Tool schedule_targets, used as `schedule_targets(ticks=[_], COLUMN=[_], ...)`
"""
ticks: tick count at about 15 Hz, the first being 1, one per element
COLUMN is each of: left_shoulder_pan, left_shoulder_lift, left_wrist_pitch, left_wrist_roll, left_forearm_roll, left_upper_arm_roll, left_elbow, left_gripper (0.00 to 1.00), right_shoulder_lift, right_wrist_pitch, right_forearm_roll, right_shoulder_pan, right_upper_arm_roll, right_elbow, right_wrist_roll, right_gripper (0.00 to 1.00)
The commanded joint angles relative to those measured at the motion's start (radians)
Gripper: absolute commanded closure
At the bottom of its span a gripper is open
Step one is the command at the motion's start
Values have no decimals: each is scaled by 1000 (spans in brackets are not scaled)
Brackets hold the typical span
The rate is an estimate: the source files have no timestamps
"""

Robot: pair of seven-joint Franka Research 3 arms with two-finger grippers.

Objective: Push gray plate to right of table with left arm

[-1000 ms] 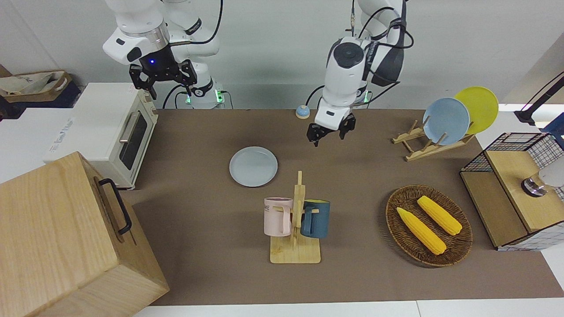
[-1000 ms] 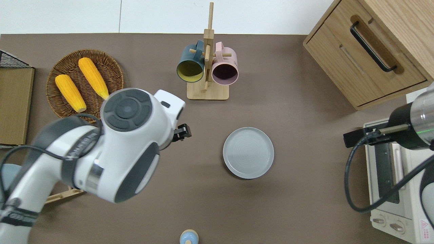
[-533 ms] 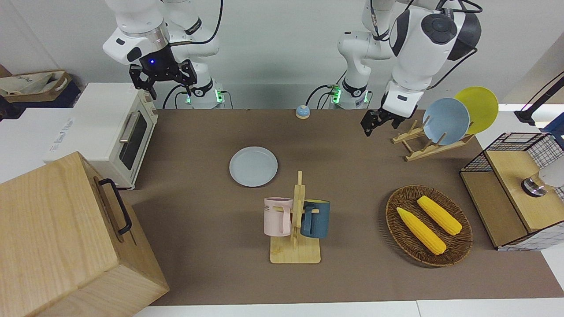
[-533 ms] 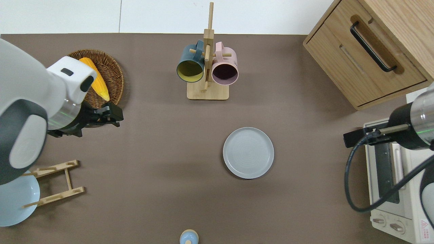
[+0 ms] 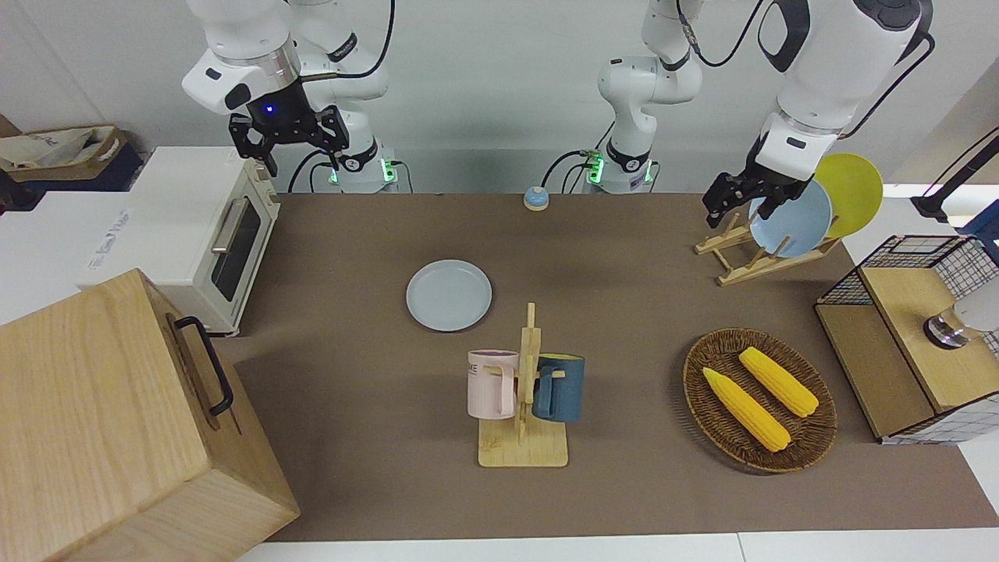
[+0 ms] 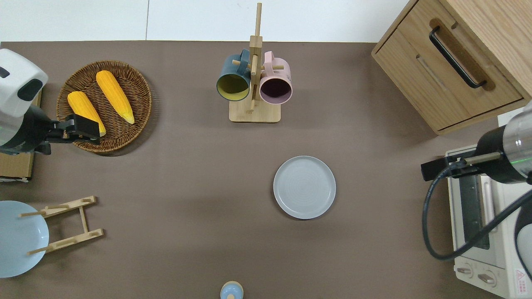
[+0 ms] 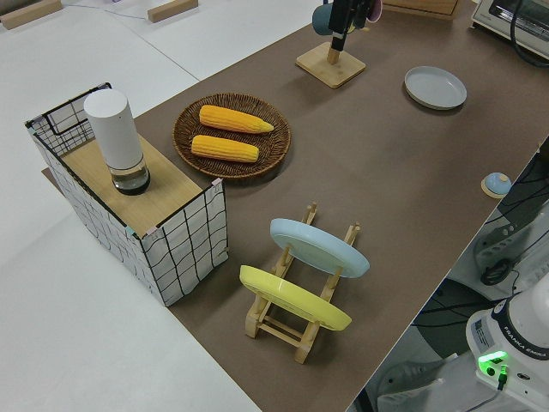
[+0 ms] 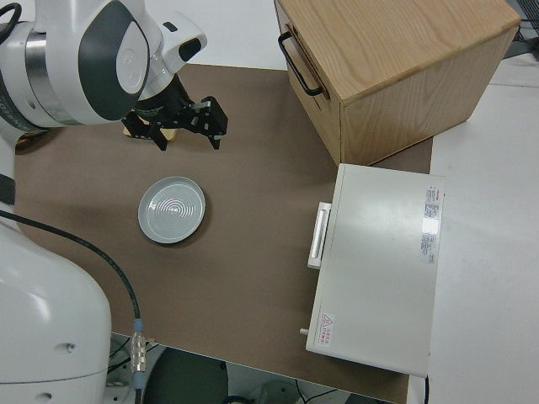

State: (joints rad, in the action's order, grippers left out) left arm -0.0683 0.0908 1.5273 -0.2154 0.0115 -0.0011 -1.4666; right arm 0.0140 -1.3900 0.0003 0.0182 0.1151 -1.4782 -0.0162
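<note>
The gray plate (image 5: 449,295) lies flat on the table (image 5: 624,499), between the mug rack (image 5: 524,406), which stands farther from me, and the small bell (image 5: 535,198), near my edge; the toaster oven (image 5: 204,234) is toward my right arm's end. My left gripper (image 6: 81,129) hangs over the wicker tray's (image 6: 137,93) rim, well apart from the plate; its fingers are open. My right arm is parked, fingers apart.

Gray plate (image 6: 304,187) — brown table (image 6: 187,174)

Robot lab: two arms, staged kitchenware on table (image 5: 351,468).
</note>
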Motion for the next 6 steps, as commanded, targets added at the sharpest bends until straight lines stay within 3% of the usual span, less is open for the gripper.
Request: schedule_targets(ticks=[1, 6], left_shoulder_pan=[21, 18], left_shoulder_lift=[23, 27], left_wrist_pitch=[-41, -41], left_wrist_roll=[68, 70], left_forearm_roll=[-10, -5], left_upper_arm_roll=[-22, -23], left_elbow=[37, 34], left_gripper=[2, 2], right_shoulder_lift=[3, 3], right_wrist_pitch=[16, 16], right_forearm_roll=[6, 4], right_shoulder_pan=[-20, -20], right_upper_arm_roll=[15, 17], right_elbow=[9, 9], right_wrist_roll=[-13, -13], right_gripper=[17, 17])
